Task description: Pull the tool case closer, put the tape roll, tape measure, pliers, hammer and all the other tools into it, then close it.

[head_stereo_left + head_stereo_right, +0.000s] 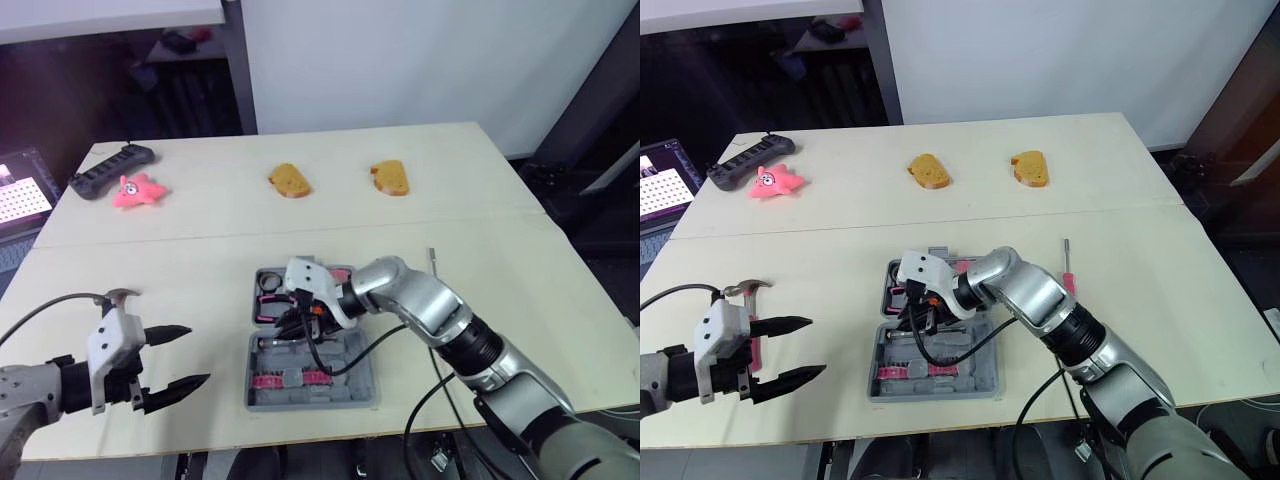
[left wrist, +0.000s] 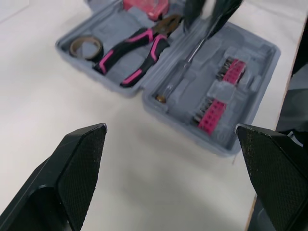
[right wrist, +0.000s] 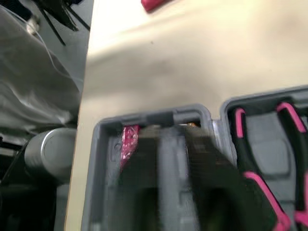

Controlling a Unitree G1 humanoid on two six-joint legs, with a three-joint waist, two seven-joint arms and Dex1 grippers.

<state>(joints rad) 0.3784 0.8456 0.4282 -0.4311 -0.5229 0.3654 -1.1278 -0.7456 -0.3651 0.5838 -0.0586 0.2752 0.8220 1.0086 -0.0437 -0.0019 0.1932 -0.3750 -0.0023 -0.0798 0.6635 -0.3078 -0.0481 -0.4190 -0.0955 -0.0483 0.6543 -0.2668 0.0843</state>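
Observation:
The grey tool case [image 1: 366, 392] lies open near the table's front edge. The left wrist view shows a tape roll [image 2: 86, 46], pink-handled pliers [image 2: 137, 48] and a red tape measure [image 2: 140, 5] in one half. In the other half lie a thin screwdriver [image 2: 185, 65] and pink bit strips [image 2: 222, 91]. My right gripper [image 1: 298, 322] hangs over the case, fingers slightly apart, one tip at the screwdriver's shaft. My left gripper [image 1: 176, 357] is open, left of the case above bare table. A hammer [image 1: 748, 289] lies just behind it. Another screwdriver [image 1: 1067, 268] rests right of the case.
Two bread pieces [image 1: 289, 180] [image 1: 390, 177] sit at the back middle. At the back left are a pink starfish toy [image 1: 137, 190] and a black controller [image 1: 112, 168]. The case sits close to the front table edge.

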